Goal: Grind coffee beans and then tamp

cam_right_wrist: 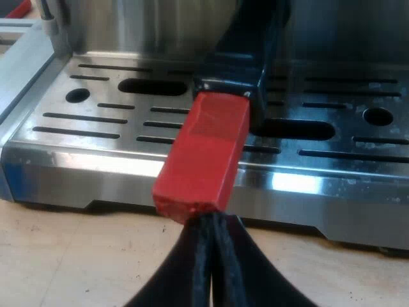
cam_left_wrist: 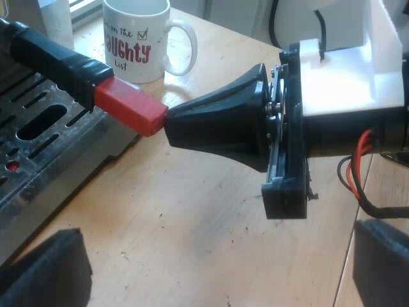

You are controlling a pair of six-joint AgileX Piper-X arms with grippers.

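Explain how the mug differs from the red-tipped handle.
The mug is white with lettering; the handle is dark, ending in red. The mug stands upright on the table; the handle juts over the slotted tray. The right end effector meets the handle's red end; nothing touches the mug.

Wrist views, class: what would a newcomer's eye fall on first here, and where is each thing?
The handle's red end stands out first, jutting out over the slotted metal tray of the machine. The right gripper has its black fingers shut together, tips against that red end. A white mug with printed lettering stands on the wooden table beside the machine.
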